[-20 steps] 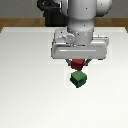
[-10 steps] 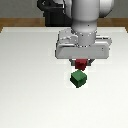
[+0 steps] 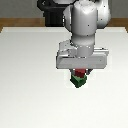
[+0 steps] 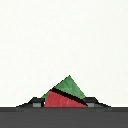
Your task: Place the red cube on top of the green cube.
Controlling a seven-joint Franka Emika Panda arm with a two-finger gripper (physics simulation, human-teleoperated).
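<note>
The green cube [image 3: 77,81] sits on the white table [image 3: 25,75], just below the robot's hand. The red cube [image 3: 80,74] is between the gripper's fingers, right above the green cube and close to or touching its top. My gripper [image 3: 80,73] is shut on the red cube; the hand hides most of it in the exterior view. In the wrist view the red cube [image 4: 61,99] fills the gap between the dark fingertips [image 4: 35,102], and the green cube [image 4: 70,86] shows behind it, rotated relative to the red one.
The arm's base and a dark block [image 3: 52,17] stand at the far edge of the table. No other objects show on the white surface.
The hand has come down with the red cube, closing the gap to the green cube. The green cube has not moved.
</note>
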